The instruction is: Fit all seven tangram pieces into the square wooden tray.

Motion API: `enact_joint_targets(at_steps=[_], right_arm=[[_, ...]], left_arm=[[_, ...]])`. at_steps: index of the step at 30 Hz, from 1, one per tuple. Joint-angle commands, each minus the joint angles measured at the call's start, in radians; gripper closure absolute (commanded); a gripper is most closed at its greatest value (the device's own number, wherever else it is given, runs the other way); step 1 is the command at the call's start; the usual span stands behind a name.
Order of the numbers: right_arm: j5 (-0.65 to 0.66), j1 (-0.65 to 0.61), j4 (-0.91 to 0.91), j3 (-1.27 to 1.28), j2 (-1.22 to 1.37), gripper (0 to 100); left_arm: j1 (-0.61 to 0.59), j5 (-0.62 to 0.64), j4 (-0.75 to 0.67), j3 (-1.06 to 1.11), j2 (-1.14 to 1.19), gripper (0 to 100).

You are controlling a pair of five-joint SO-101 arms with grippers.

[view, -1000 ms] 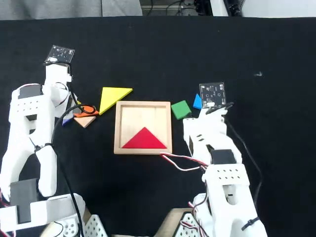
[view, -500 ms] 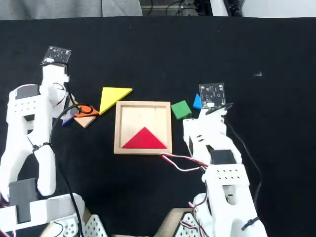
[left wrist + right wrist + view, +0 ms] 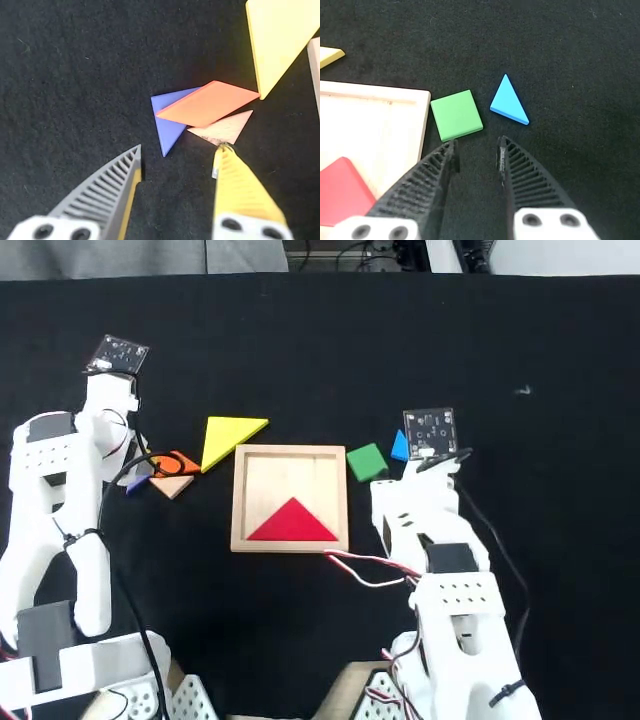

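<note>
The job has just begun. One piece, the red triangle (image 3: 292, 523), lies flat inside the square wooden tray (image 3: 238, 502), with its long side along the tray edge nearest the arms. The other six pieces lie on the black tabletop (image 3: 570, 360) and need to go in. The big yellow triangle (image 3: 228, 436) sits just beside one far corner of the tray. Next to it is a little pile: the orange slanted four-sided piece (image 3: 207, 103) lies on top of the dark blue triangle (image 3: 167, 127) and touches the pale wooden triangle (image 3: 222, 129). The left claw (image 3: 179, 150) is spread partway, holds nothing, and hangs right by this pile. On the other side of the tray, the green square (image 3: 456, 114) lies just beside the tray's corner, and the small light blue triangle (image 3: 509, 101) is close to it but not touching. The right claw (image 3: 477, 144) is spread a little, holds nothing, and points at the gap between those two. Part of the dark blue triangle is hidden under the orange piece. From above, the left arm covers some of the pile, and the right arm's wrist covers part of the light blue triangle.
</note>
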Motion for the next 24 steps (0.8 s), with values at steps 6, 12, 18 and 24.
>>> enact_joint_targets(at_steps=[6,12,18,24], right_arm=[[-0.005,0.005,-0.026,-0.004,0.007,86.1],[0.075,0.005,-0.026,0.007,0.007,86.1],[0.091,-0.003,-0.028,0.005,0.007,86.1],[0.094,-0.035,-0.028,0.007,0.007,86.1]], left_arm=[[0.130,0.115,-0.061,-0.202,0.044,76],[0.197,0.121,0.094,-0.510,0.324,76],[0.254,0.112,0.384,-0.920,0.618,70],[0.280,0.028,0.459,-1.296,0.885,60]])
